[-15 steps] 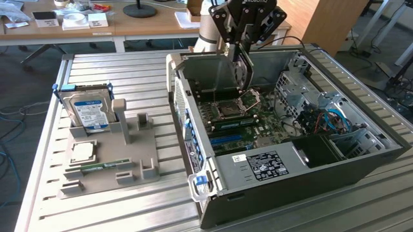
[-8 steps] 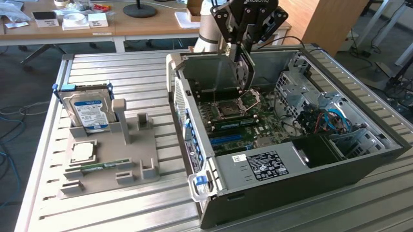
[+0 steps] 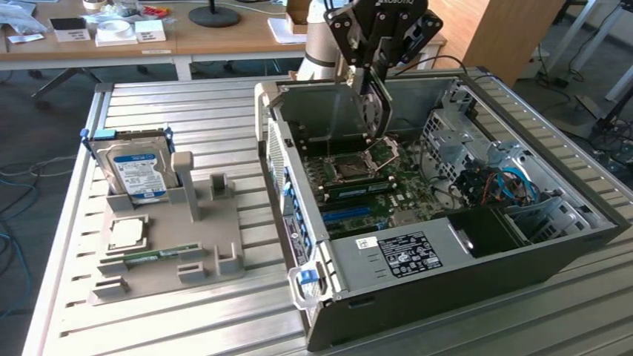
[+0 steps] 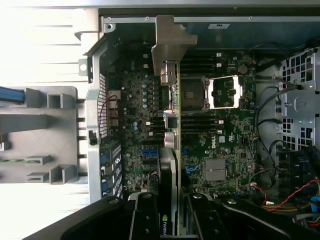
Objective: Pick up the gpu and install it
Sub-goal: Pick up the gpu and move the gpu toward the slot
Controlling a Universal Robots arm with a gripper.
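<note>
You've got the open PC case [image 3: 425, 285], motherboard [image 4: 227, 150] marked Dell inside. Gripper [image 4: 169, 207] jaws are clamped on the gpu [image 4: 170, 165], held edge-on btwn them over the board; Nvidia logo on its edge.

We get the gpu [image 4: 170, 150] edge-on in the wrist view, with its held end buried in the clamped gripper [image 4: 172, 220]. The exterior view's top edge crops the gripper body. We can't read the power supply label [image 3: 408, 252].

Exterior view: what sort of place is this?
Likely a robotics lab or workshop: a gripper holds the gpu in an open computer case on a slatted metal table, with cluttered wooden desks behind.
</note>
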